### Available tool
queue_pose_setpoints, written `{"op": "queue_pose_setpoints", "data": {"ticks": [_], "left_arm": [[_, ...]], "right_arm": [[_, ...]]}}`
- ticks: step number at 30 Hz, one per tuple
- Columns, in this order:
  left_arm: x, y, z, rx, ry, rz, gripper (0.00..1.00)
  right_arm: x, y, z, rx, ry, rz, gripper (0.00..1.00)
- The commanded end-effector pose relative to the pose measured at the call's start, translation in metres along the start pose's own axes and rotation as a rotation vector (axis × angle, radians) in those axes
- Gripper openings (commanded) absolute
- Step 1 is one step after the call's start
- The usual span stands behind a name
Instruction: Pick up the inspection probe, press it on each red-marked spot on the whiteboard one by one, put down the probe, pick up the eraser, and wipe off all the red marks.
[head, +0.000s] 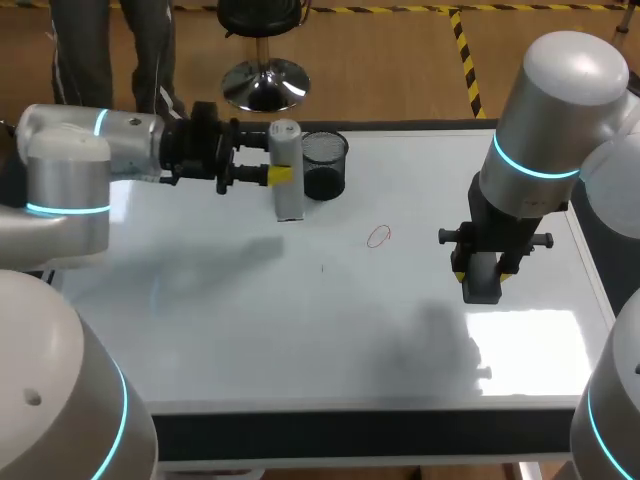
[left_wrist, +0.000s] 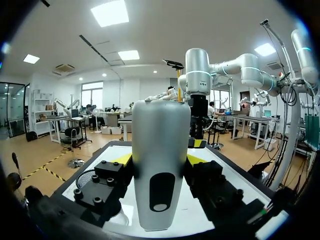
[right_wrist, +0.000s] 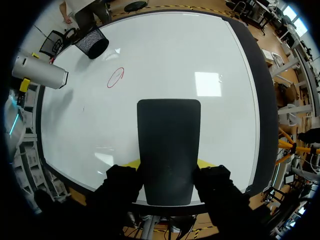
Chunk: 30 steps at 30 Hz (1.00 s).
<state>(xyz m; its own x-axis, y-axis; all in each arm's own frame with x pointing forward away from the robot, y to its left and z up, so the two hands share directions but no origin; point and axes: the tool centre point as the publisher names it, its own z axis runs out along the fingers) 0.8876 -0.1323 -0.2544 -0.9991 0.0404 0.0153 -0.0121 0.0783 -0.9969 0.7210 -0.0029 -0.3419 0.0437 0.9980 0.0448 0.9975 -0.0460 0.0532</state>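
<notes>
Now probe upright, pinched by left claw; eraser pinched by right claw.

The whiteboard is seen from above and behind in the head view and fills most of the frame. The left wrist view is aimed level across the board, close behind the probe. The right wrist view is pointed straight down, close over the eraser. The red mark and the mesh cup are shared by the head and right wrist views.
</notes>
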Motion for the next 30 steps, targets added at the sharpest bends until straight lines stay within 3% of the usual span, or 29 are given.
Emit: {"op": "queue_pose_setpoints", "data": {"ticks": [1,23,30], "left_arm": [[0.011,-0.004,-0.015,-0.007,-0.021,0.001,0.00],[0.028,0.010,-0.065,0.004,-0.082,-0.019,0.00],[0.029,0.011,-0.066,0.005,-0.082,-0.018,0.00]], "right_arm": [[-0.001,0.000,0.000,0.000,0.002,-0.001,0.00],[-0.001,0.000,0.000,0.000,0.002,-0.001,0.00],[-0.001,0.000,0.000,0.000,0.002,-0.001,0.00]]}}
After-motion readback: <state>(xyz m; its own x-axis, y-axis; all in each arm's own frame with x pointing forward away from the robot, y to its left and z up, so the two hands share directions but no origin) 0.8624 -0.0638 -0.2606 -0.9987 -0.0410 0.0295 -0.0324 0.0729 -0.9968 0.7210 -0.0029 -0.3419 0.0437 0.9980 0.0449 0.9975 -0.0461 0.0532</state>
